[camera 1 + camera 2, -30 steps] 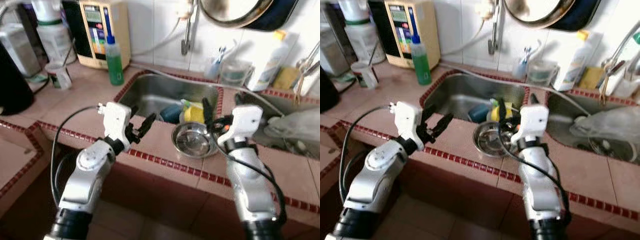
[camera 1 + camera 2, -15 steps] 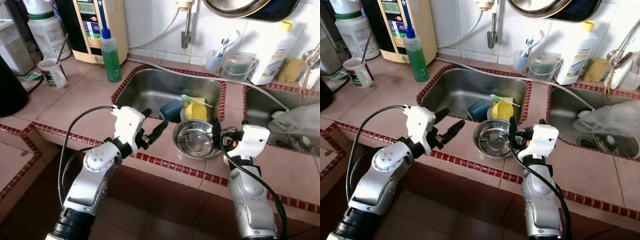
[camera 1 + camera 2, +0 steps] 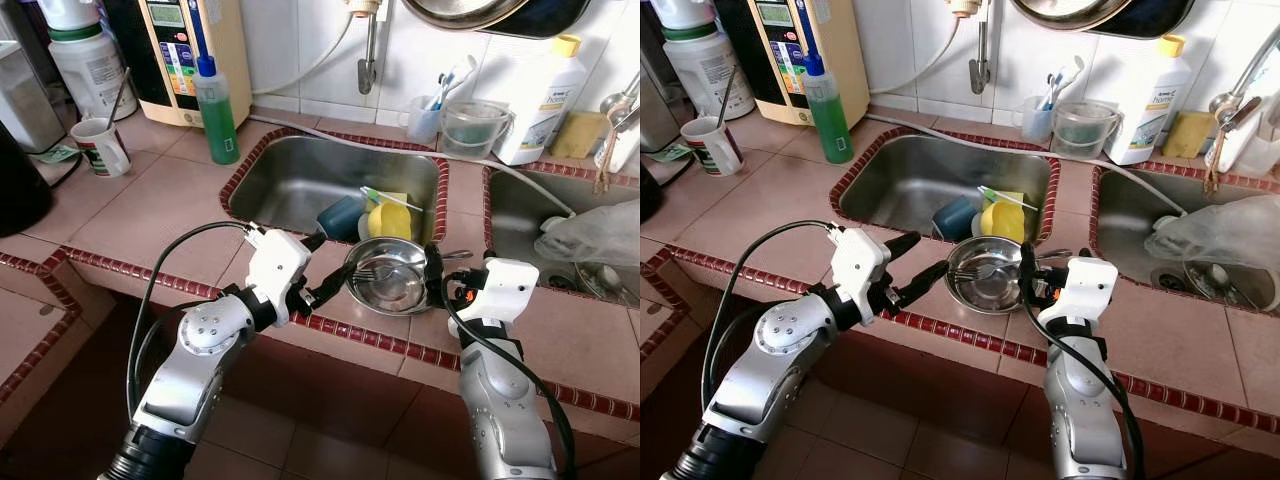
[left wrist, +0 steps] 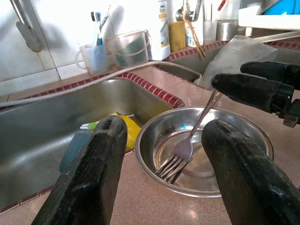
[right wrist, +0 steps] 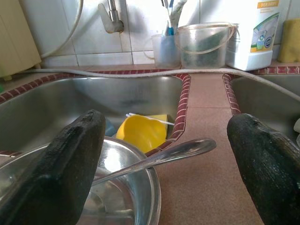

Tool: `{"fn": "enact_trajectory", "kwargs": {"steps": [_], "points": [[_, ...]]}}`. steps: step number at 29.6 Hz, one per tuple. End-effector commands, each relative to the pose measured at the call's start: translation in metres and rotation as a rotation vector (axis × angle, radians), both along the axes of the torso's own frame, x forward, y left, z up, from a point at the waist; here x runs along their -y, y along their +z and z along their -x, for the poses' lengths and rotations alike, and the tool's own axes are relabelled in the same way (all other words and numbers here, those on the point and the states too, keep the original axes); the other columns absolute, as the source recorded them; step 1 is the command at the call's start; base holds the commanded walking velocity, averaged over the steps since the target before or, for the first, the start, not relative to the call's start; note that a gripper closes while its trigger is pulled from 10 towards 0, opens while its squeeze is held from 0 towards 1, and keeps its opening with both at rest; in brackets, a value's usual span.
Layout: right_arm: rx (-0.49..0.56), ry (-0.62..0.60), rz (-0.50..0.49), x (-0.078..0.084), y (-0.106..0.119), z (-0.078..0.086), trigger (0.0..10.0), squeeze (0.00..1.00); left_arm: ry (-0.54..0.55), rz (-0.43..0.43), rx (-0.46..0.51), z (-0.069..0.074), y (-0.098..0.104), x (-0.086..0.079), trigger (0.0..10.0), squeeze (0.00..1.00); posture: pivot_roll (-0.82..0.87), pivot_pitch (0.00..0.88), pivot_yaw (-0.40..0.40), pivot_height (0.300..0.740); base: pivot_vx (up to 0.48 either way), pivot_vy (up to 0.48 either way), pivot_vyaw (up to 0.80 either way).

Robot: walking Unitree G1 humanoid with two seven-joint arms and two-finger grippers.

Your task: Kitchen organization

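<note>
The left gripper (image 3: 322, 270), fingers spread and empty, has moved up to the round steel bowl (image 3: 388, 280) holding a metal fork (image 4: 185, 147); the right gripper (image 3: 436, 272), also spread and empty, waits opposite, so a grasp seems imminent

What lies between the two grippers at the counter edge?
In the left eye view, a steel bowl holding a fork sits between the left gripper and right gripper.

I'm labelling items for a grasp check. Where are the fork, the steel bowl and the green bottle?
fork (image 4: 180, 152): left wrist view, on its neck above the tines.
steel bowl (image 3: 372, 293): left eye view, on the inner wall.
green bottle (image 3: 216, 115): left eye view, mid body.
</note>
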State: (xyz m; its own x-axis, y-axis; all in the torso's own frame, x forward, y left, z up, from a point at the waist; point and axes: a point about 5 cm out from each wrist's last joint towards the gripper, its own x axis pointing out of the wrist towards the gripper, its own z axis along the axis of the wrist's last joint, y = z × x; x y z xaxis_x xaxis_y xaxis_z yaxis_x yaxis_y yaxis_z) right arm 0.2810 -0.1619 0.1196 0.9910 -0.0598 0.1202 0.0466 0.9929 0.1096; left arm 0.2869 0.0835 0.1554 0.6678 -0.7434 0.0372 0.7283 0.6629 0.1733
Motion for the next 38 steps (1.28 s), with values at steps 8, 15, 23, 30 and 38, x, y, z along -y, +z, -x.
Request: {"fn": "enact_trajectory", "kwargs": {"steps": [8,15,23,30,38], "points": [[0.021,0.002,-0.002,-0.001,0.006,0.0,10.0,0.0,-0.009,-0.008,0.033,0.001,0.006,0.0,10.0,0.0,-0.1,0.068,0.029,0.74,0.0,0.0,0.0],[0.021,0.002,-0.002,-0.001,0.006,0.0,10.0,0.0,-0.009,-0.008,0.033,0.001,0.006,0.0,10.0,0.0,-0.1,0.068,0.029,0.74,0.0,0.0,0.0],[0.199,0.032,0.205,-0.006,0.034,0.016,10.0,0.0,0.052,0.036,0.016,-0.015,0.005,0.007,10.0,0.0,-0.12,0.063,0.046,0.74,0.0,0.0,0.0],[0.218,0.039,0.223,-0.007,0.037,0.018,10.0,0.0,0.059,0.041,0.013,-0.016,0.004,0.008,10.0,0.0,-0.12,0.06,0.042,0.74,0.0,0.0,0.0],[0.214,0.033,0.228,-0.007,0.037,0.021,10.0,0.0,0.056,0.034,0.022,-0.018,0.003,0.009,10.0,0.0,-0.13,0.066,0.042,0.74,0.0,0.0,0.0]]}}
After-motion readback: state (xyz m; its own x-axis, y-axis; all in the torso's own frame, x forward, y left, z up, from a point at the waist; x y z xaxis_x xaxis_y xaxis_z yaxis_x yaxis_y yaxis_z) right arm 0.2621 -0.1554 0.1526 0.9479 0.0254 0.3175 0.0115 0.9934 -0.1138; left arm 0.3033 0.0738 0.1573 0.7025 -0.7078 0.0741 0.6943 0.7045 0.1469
